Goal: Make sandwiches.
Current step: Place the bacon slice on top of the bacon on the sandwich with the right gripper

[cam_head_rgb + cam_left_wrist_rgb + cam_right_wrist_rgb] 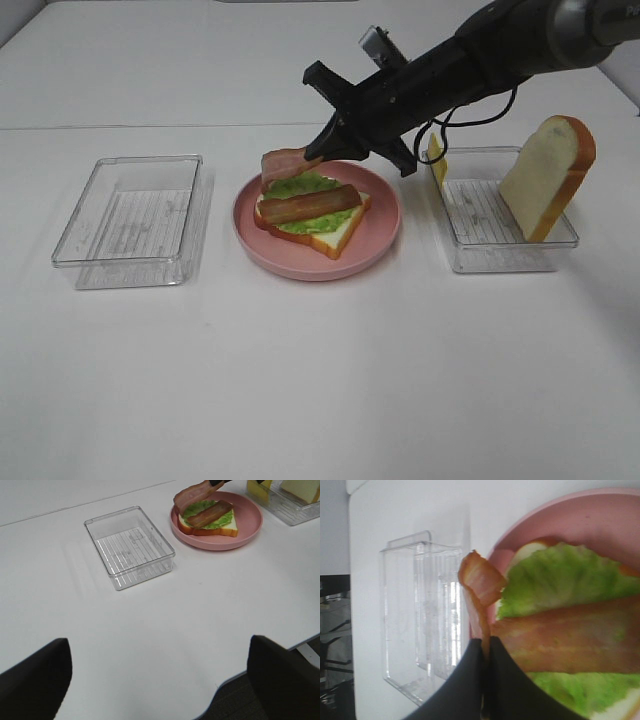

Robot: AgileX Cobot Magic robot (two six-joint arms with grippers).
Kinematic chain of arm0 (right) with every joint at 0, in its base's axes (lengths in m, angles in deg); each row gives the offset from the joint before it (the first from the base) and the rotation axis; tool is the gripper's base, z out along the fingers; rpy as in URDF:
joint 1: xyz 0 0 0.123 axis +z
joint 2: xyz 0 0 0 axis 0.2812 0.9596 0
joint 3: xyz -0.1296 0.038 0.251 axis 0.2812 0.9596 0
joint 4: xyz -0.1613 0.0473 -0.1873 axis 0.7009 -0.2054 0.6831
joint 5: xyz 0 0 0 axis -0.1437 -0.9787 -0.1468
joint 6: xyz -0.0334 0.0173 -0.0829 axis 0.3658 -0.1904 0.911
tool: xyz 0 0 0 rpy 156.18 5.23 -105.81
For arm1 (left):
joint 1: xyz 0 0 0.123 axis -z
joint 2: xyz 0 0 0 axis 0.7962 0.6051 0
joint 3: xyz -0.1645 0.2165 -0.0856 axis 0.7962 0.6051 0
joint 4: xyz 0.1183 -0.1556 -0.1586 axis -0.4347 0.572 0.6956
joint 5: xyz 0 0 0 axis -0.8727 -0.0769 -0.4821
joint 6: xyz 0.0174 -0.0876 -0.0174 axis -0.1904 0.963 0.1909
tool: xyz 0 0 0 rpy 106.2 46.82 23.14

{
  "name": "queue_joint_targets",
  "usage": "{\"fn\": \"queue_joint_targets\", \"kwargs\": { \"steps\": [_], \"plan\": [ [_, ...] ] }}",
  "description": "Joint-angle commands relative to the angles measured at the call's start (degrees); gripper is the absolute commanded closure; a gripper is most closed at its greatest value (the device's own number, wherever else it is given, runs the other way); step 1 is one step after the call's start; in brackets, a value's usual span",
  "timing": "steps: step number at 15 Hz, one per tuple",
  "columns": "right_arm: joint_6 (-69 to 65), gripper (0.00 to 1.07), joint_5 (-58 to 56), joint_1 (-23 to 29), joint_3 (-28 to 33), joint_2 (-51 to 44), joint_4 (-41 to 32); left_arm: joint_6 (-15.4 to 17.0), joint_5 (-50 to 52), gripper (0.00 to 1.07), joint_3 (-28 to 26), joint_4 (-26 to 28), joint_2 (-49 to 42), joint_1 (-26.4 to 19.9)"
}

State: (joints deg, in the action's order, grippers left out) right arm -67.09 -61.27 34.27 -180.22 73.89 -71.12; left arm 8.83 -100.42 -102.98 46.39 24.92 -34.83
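Pinching bacon strip [481, 580] | right fingers [462, 692] closed (over plate [310, 268]); left fingers [35, 680] wide

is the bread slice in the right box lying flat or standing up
Standing up, tilted: the bread slice rests on its edge in the box, top above the rim.

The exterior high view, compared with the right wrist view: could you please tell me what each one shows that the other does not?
Only the exterior high view shows the right container with a bread slice standing on edge and a yellow cheese slice. Only the right wrist view shows, close up, the right hand pinched shut on one end of the held bacon strip. Both show the pink plate, the lettuce leaf, the lying bacon strip and the clear left container.
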Motion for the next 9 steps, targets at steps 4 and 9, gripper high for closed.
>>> {"fn": "queue_joint_targets", "kwargs": {
  "steps": [4, 9],
  "plan": [
    [-17.48, 1.07, -1.43, -0.06, -0.11, -3.38, 21.43, 0.29, 0.52, 0.17, 0.11, 0.11, -1.09, 0.11],
    [-17.42, 0.7, -2.98, 0.06, -0.11, -3.32, 21.31, 0.29, 0.52, 0.17, 0.11, 0.11, -1.09, 0.11]
  ]
}}
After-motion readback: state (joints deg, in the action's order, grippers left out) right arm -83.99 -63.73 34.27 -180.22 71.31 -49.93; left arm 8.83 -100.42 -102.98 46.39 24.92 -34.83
